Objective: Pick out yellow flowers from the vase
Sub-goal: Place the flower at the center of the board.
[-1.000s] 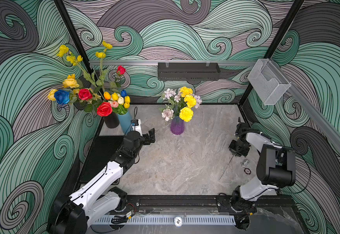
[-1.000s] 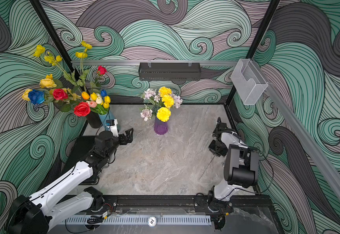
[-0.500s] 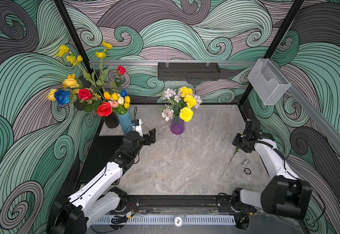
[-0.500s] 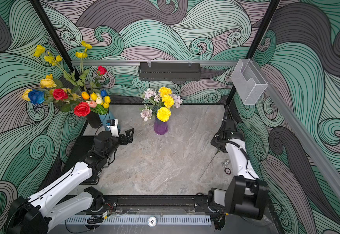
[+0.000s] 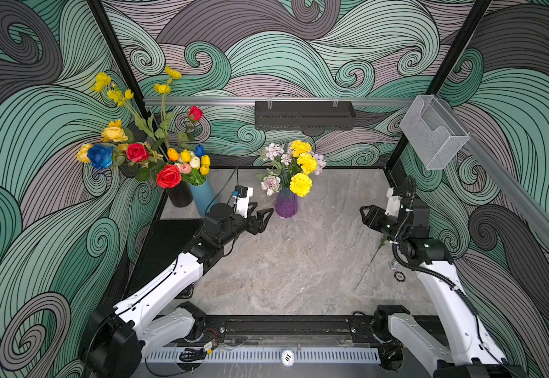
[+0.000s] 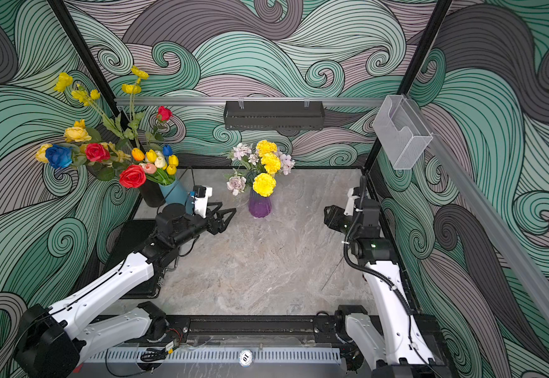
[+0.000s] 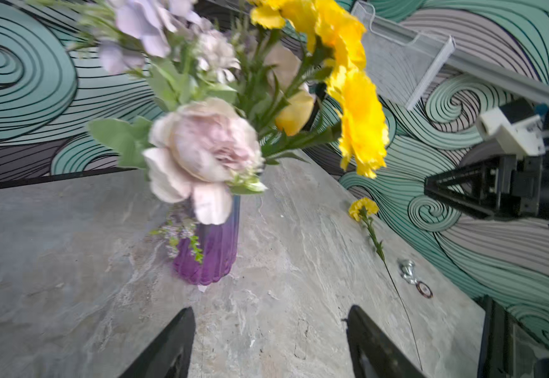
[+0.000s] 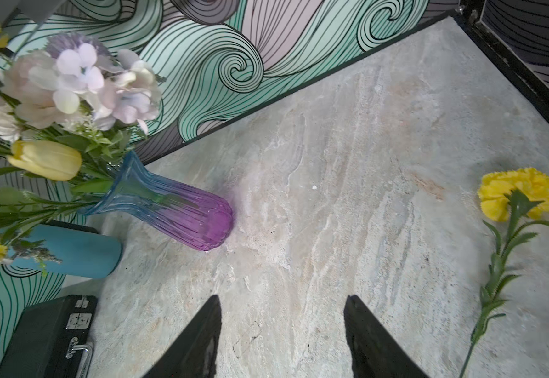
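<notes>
Vase: the purple ribbed glass vase (image 5: 286, 204) stands upright toward 12 o'clock of the grey marble-look table (image 5: 283, 278).
Yellow in the vase: three ruffled yellow pom-pom blooms (image 5: 300, 184) rise at 12 to 1 o'clock above its mouth in both top views. A pale yellow tulip (image 8: 46, 160) shows only in the wrist views, and its stem is lost among the leaves.
Yellow on the table: one yellow pom-pom flower (image 8: 525, 193) lies flat near the 3 o'clock edge, well apart from the vase. In both top views the right arm (image 5: 430, 248) covers its bloom and only the thin lower stem shows.
Other blooms: pale lilac and pinkish blooms (image 5: 270, 183) share the vase; they are blurred in the left wrist view.
Left gripper: the left gripper (image 5: 264, 220) is at 9 o'clock of the vase, near but not touching. Its jaws are apart with nothing between them, and its wrist view cuts off all but the tips.
Right gripper: the right gripper (image 5: 365, 217) is at 3 o'clock of the vase, well apart, with its jaws spread and empty.
Corner: a teal vase (image 5: 203, 199) and a black vase (image 5: 179, 194) at 10 o'clock carry red, blue and further yellow blooms (image 5: 114, 133). The stems cross, so I cannot tell which vase holds which.
Small things: a shiny metal piece (image 7: 409, 271) and a dark ring (image 7: 424, 288) lie beside the stem on the table, too small to identify.
</notes>
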Controlling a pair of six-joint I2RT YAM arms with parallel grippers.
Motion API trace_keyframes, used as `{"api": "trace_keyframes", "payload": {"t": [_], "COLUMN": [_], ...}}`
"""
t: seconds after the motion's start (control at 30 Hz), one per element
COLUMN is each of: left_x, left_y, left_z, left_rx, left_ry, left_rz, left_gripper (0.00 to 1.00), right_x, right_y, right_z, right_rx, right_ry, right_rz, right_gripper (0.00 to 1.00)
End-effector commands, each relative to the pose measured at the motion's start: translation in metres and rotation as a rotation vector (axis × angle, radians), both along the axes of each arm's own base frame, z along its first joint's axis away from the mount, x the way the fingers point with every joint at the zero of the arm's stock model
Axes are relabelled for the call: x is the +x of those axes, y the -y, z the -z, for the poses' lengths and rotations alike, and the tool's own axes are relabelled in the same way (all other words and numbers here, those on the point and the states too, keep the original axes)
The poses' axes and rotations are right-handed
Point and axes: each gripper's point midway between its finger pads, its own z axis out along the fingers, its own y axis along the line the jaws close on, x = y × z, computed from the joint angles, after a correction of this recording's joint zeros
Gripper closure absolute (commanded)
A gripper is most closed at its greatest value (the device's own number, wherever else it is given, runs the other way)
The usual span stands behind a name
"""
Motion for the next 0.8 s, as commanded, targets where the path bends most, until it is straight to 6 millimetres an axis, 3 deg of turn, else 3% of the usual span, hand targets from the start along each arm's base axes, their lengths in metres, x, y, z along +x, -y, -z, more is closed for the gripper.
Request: {"api": "trace_keyframes", "payload": {"t": [0.0,0.23,0.43,0.47,0.77], "left_x": [-0.002,0.033,0.062,0.068,0.093], "left_y": [0.023,0.046,0.052,0.055,0.072], "left_z": [-0.022,-0.015,-0.017,-0.005,-0.014], "left_rx": [0.086,0.264,0.324,0.347,0.335], "left_ry": [0.126,0.231,0.303,0.292,0.396], "left_rz": [0.057,-0.031,-0.11,-0.112,-0.162], "left_gripper": [0.29,0.25,0.24,0.25,0.33], "right_x": [0.005,-0.008,-0.016,-0.017,-0.02], "right_y": [-0.009,-0.012,-0.012,-0.013,-0.016], "right_z": [-0.03,-0.041,-0.039,-0.038,-0.038], "right_rx": [0.02,0.024,0.013,0.013,0.024], "right_ry": [0.162,0.266,0.296,0.297,0.337], "right_rz": [-0.038,-0.059,-0.066,-0.069,-0.086], "right_gripper": [0.37,0.33,0.31,0.31,0.3]}}
